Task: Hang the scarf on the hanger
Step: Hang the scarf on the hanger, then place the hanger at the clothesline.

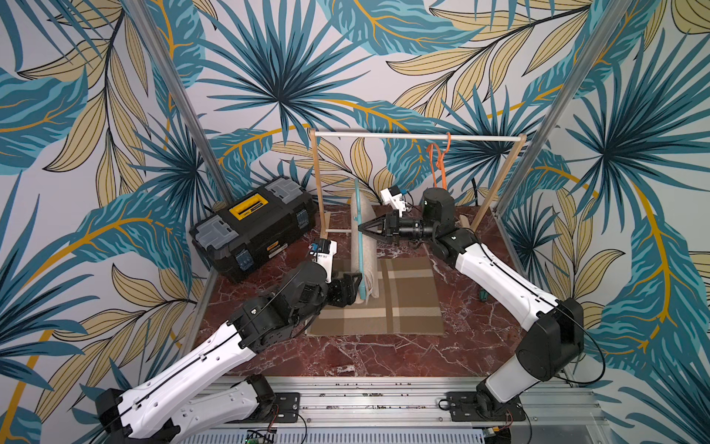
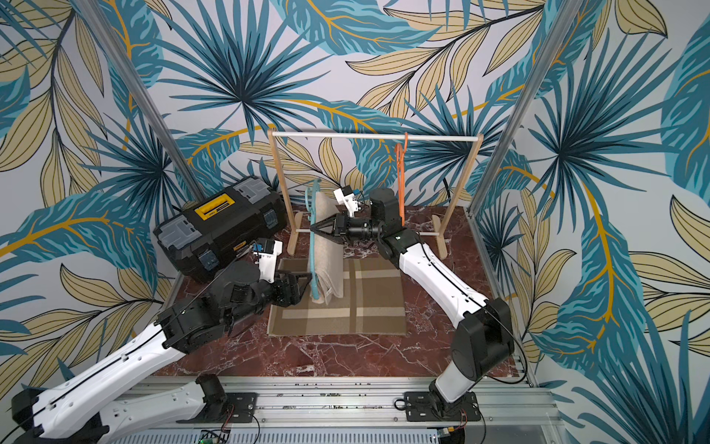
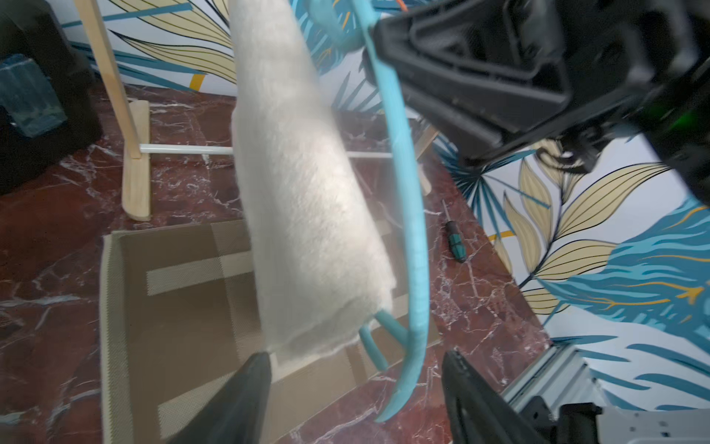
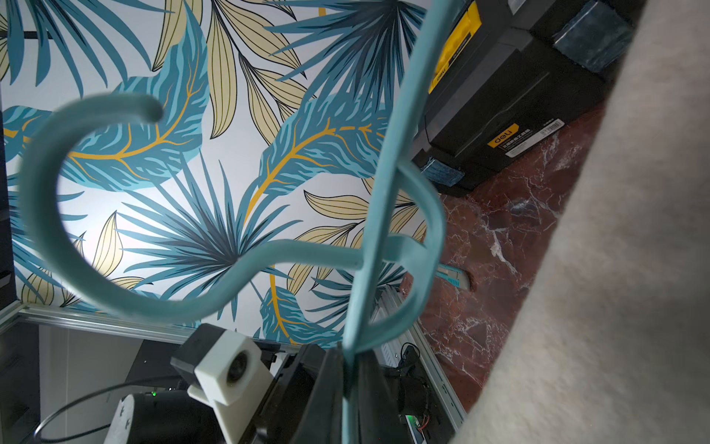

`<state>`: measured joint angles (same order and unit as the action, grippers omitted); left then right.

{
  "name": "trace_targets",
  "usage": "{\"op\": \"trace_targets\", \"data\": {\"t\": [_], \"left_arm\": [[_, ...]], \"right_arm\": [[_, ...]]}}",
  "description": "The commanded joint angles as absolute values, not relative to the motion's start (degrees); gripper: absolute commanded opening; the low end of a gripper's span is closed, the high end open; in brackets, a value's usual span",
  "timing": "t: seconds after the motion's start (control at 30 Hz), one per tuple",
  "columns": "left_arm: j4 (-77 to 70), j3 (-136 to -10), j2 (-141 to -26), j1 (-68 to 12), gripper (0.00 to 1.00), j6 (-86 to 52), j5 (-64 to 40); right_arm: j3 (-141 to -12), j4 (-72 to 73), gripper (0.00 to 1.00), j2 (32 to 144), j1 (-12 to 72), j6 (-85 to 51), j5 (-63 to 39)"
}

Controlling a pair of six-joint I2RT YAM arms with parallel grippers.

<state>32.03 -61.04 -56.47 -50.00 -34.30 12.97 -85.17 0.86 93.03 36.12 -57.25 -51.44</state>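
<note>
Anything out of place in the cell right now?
A stray screwdriver lies on the marble floor right of the mat, near the wall. The toolbox sits askew at the left edge. Neither seems part of this task.

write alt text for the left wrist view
A cream scarf drapes over a teal hanger that the right end effector grips. The left end effector stands open near the scarf's end, above a plaid mat on red marble.

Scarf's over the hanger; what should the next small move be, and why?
Probably move the left hand in and close it on the scarf and hanger. Its jaws stand open and hold nothing, while the cream scarf already drapes over the teal hanger, which the right hand pinches shut.
</note>
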Motion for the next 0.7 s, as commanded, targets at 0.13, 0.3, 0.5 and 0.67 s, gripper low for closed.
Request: {"op": "trace_targets", "data": {"t": [0.13, 0.3, 0.5, 0.67], "left_arm": [[29.77, -67.92, -60.2, -53.7, 0.79, -30.6, 23.57], [27.73, -69.01, -61.76, -53.91, 0.79, -29.29, 24.75], [29.09, -69.19, -66.33, -53.91, 0.77, -28.87, 26.36], [29.06, -68.7, -67.47, -53.79, 0.74, -28.39, 27.88]], "right_arm": [[-85.47, 0.9, 0.0, 92.15, 36.92, -55.73, -49.75], [-85.04, 0.49, 0.0, 91.92, 37.09, -55.32, -48.97], [-85.89, 0.3, 0.0, 92.08, 37.18, -54.98, -48.56], [-86.57, 0.22, 0.0, 92.19, 37.27, -54.82, -48.39]]}}
